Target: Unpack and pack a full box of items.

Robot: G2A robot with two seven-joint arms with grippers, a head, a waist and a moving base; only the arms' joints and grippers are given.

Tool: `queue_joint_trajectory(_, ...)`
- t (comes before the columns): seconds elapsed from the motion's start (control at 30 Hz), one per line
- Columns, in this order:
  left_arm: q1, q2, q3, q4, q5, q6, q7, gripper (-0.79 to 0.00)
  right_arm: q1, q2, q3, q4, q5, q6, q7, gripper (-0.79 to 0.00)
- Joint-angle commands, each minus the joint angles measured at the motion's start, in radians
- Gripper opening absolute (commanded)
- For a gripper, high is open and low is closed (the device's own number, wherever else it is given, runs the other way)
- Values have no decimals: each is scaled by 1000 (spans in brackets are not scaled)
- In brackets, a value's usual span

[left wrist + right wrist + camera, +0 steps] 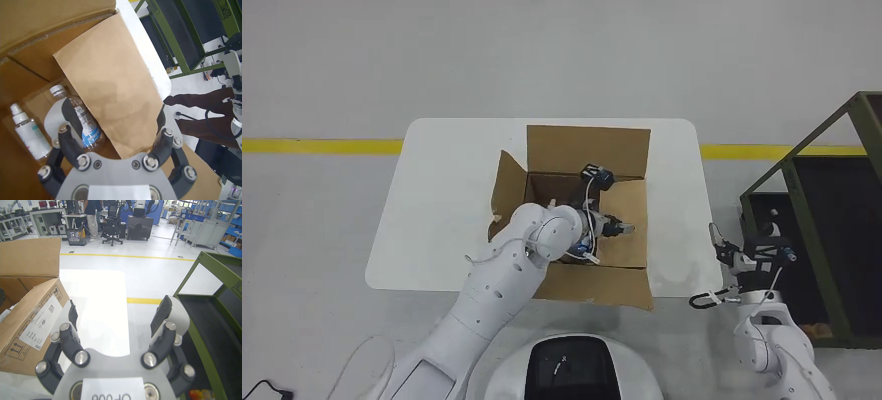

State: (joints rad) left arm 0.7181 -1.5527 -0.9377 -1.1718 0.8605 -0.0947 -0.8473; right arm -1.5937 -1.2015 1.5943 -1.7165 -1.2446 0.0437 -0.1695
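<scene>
An open cardboard box (587, 150) stands on the white table (442, 200). My left gripper (614, 228) is down inside it, open, and a brown box flap (113, 75) rises between its fingers (70, 115). Behind the left finger lies a clear bottle with a blue label (90, 132). A white spray bottle (28, 136) rests beside it on the box floor. The black camera on my left wrist sits near the box's far wall. My right gripper (119, 306) hangs open and empty off the table's right side, beside the box's outer wall (37, 313).
A green metal cart (832, 200) stands right of the table, close to the right gripper (742, 268). The box flaps stand up around the opening. Bare white tabletop lies left of the box and along its right edge (98, 298).
</scene>
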Motion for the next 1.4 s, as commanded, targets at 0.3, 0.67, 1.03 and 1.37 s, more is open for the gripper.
queue_joint_trajectory(0.3,-21,-16,-23,123,-187,-46,59,0,-3,-5,-17,14,-26,-14,8,0)
queue_joint_trajectory(0.67,-31,-24,-32,168,-324,-76,55,0,-3,-11,-47,48,-50,-47,5,0)
queue_joint_trajectory(1.03,-25,-16,-41,116,-328,-72,57,0,52,-24,-127,130,-97,-28,-6,0)
queue_joint_trajectory(1.37,-13,-7,-30,141,-253,0,32,0,70,-32,-142,162,-120,21,-8,-52)
